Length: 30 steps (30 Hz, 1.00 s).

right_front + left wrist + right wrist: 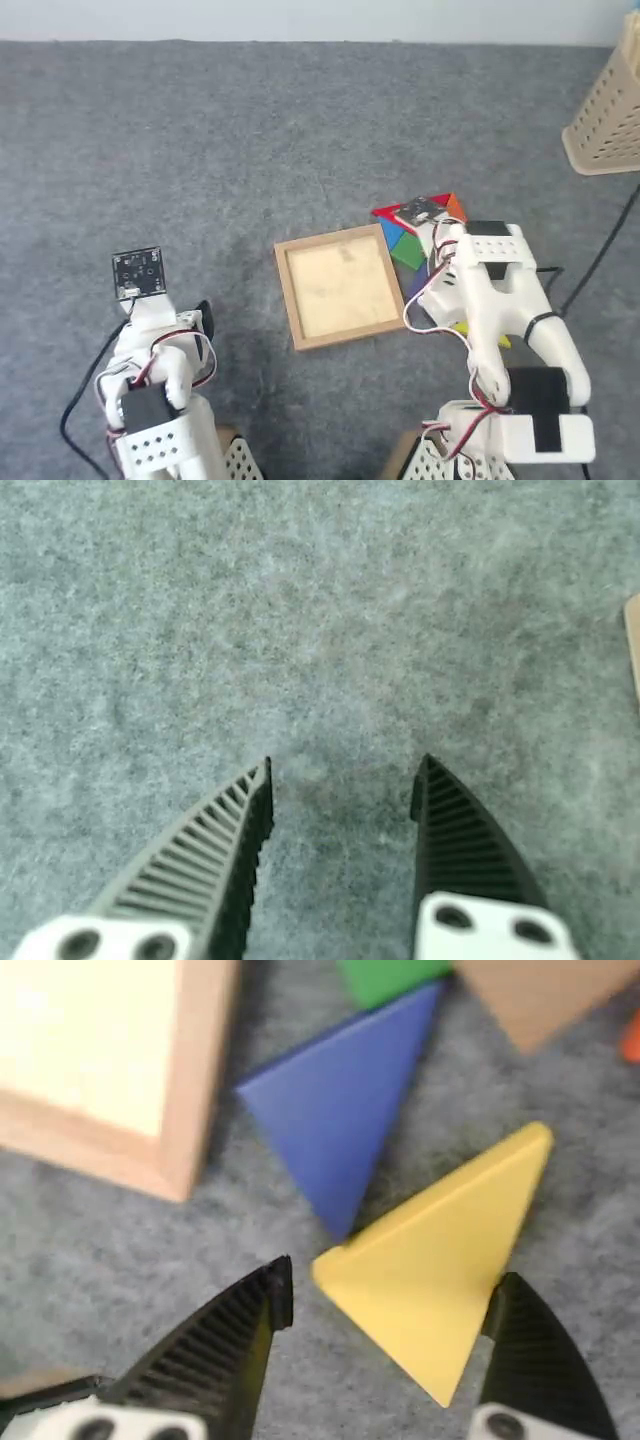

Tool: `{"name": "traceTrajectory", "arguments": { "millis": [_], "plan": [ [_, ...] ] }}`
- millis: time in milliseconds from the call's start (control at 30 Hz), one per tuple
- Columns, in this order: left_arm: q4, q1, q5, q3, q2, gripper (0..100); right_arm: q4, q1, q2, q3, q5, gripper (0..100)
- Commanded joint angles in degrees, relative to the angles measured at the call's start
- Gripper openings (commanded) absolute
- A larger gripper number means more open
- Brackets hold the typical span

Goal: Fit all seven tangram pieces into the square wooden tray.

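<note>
Close at the right wrist, plainer than from overhead, the yellow triangle (435, 1265) lies between the wide-spread right gripper (395, 1278).

The tray (192, 1090) is tan, the triangle (432, 1272) yellow.

Surface (200, 130): grey felt-like cloth, matt, fuzzy.
Tray (288, 295): pale wood, smooth, matt.
Yellow triangle (440, 1260): smooth, faint sheen.
Blue triangle (345, 1130): smooth, matt.
Right end effector (397, 1270): ribbed black plastic fingers (215, 1350).
</note>
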Motion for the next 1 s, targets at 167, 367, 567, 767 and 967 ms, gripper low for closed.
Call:
{"name": "traceTrajectory", "arguments": {
  "millis": [167, 367, 567, 767, 967],
  "plan": [
    [0.26, 0.09, -0.26, -0.75, -0.88, 22, -2.77, 0.22, 4.88, -2.37, 1.85, 30.7],
    [0.26, 0.09, -0.26, -0.75, -0.88, 22, -5.58, 0.31, 8.40, -2.46, 1.67, 30.3],
    [0.26, 0.09, -0.26, -0.75, -0.88, 22, -5.58, 0.31, 8.57, -2.46, 1.32, 28.8],
    [0.26, 0.09, -0.26, -0.75, -0.88, 22, -5.58, 0.31, 8.57, -2.46, 1.05, 15.8],
    [0.26, 0.09, -0.26, -0.75, -0.88, 22, -6.37, 3.82, 8.22, -3.60, -2.20, 10.0]
  ]
}}
